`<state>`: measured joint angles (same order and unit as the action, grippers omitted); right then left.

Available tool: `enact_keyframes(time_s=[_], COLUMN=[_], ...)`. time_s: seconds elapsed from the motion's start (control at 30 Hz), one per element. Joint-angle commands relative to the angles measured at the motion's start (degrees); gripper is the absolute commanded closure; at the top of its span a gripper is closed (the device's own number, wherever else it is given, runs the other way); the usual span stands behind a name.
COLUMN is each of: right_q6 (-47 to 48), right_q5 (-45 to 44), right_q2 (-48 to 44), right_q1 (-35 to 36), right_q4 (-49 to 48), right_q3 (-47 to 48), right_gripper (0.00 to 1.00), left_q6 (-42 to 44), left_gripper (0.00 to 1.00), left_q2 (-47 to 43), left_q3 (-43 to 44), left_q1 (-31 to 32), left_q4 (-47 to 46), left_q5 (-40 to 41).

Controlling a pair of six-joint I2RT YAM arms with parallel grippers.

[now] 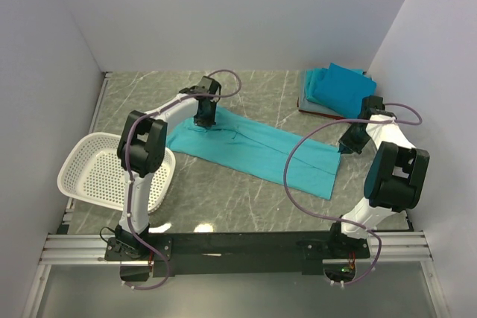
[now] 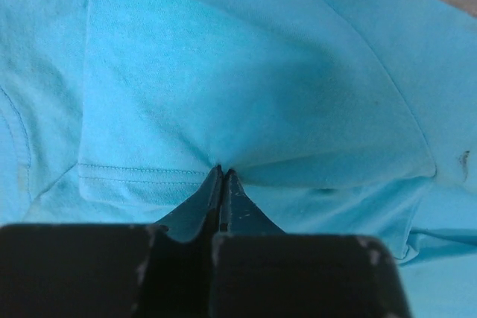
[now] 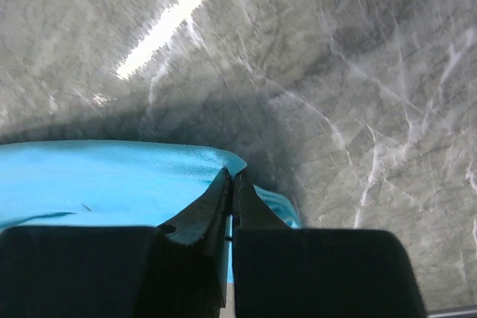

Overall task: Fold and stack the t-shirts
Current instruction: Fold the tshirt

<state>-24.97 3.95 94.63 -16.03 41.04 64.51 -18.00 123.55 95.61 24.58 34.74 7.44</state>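
**Status: both tools clenched on the spread t-shirt**

1. Spread t-shirt. I see 1 teal t-shirt point(image 1: 257, 153) lying flat on the table point(image 1: 246, 210), running slantwise from the middle toward the right front. It is roughly folded lengthwise into a long band.

2. Left tool. The left tool point(image 1: 205, 123) is down on the far left end of the t-shirt. In the left wrist view its jaws are pinched together on a small pucker of teal cloth, just above a stitched hem. Wrinkles fan out from the pinch point.

3. Right tool. The right tool point(image 1: 343, 150) is at the right end of the same t-shirt. In the right wrist view its jaws are closed on the corner edge of the cloth, with bare table beyond.

4. Stack. A stack of folded t-shirts point(image 1: 339, 86) sits at the far right corner of the table, well apart from the spread one. Its visible layers are teal; a pale edge and a red edge show at the bottom.

5. Basket. A white perforated basket point(image 1: 93, 176) rests at the left front of the table, beside the left arm. It does not touch the t-shirt.
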Motion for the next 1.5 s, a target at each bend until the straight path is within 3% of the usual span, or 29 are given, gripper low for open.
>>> enact_keyframes(time_s=[0.0,0.27,0.53,0.73,0.77,0.97,1.13,1.3,1.47], right_q6=[0.63,0.71,0.89,0.98,0.89,0.80,0.89,0.80,0.98], right_q5=[-0.78,-1.31,-1.66,-1.57,-1.57,-1.66,-1.75,-1.66,-1.83], right_q2=[-3.22,-3.49,-3.49,-3.05,-2.96,-3.05,-2.96,-3.13,-3.22], right_q1=[-0.58,-0.67,-0.67,-0.67,-0.67,-0.67,-0.67,-0.67,-0.67], right_q4=[-0.52,-0.34,0.01,0.27,0.36,0.53,0.45,0.54,0.45], right_q3=[-0.79,-0.97,-0.79,-0.09,-0.09,-0.17,-0.35,-0.53,-0.96], right_gripper=[1.00,1.00,1.00,1.00,1.00,1.00,1.00,1.00,1.00], left_q6=[1.47,3.32,4.73,4.82,4.47,-0.54,-1.69,-3.09,-7.21], left_gripper=[1.00,1.00,0.98,0.77,0.67,0.53,0.52,0.51,0.51], left_q2=[-1.29,0.46,5.55,10.74,10.92,7.95,-1.46,-3.66,-8.93], left_q3=[3.26,13.01,21.80,30.51,30.60,25.95,14.53,11.18,3.55], left_q1=[0.21,-0.58,-5.23,-8.23,-8.40,-8.49,-5.16,-1.73,-1.02], left_q4=[1.99,13.85,16.94,14.83,14.22,8.60,2.09,8.23,4.82], left_q5=[0.47,-4.89,-8.06,-12.71,-12.89,-11.31,-12.97,-9.82,-8.32])
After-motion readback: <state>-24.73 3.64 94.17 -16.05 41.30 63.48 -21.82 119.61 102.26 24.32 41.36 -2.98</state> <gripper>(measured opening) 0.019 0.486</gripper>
